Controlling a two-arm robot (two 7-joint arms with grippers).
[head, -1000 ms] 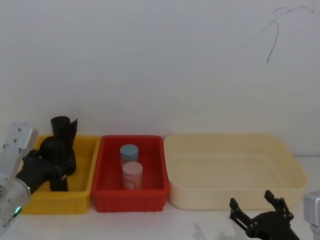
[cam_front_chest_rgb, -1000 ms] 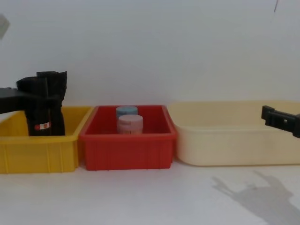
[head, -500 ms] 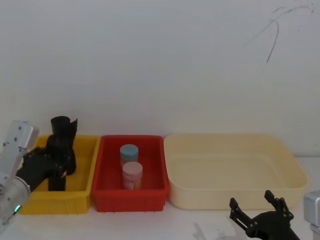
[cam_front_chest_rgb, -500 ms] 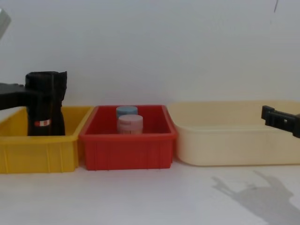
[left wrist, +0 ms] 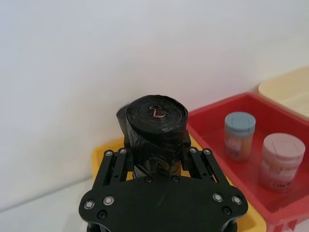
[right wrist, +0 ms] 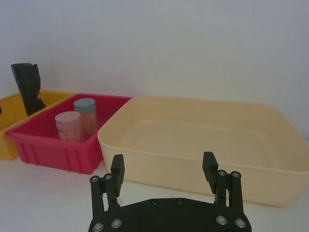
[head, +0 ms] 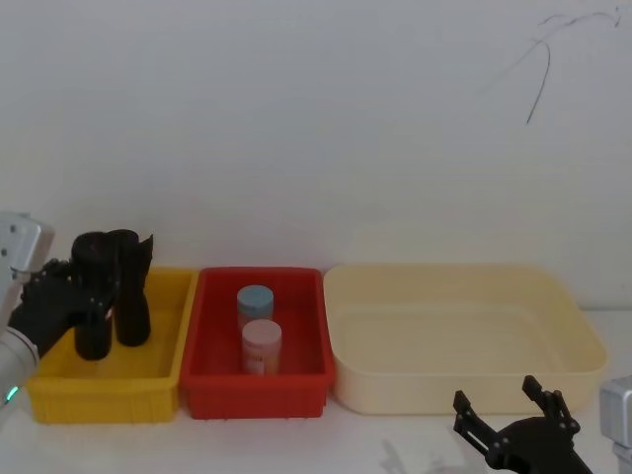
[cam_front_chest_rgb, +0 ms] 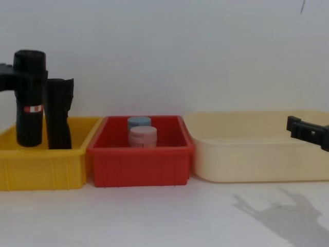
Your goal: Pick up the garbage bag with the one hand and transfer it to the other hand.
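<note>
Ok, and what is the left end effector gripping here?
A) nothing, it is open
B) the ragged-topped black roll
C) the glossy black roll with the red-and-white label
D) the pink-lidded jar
C: the left end effector is shut on the garbage bag, its label band visible in the chest view, while the ragged-topped roll stands beside it in the yellow bin.

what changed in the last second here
The left end effector, shut on the garbage bag, has lifted it and carried it toward the robot's left, away from the matt black roll, over the yellow bin. The right end effector stays open and parked; the roll and the two jars have not moved.
</note>
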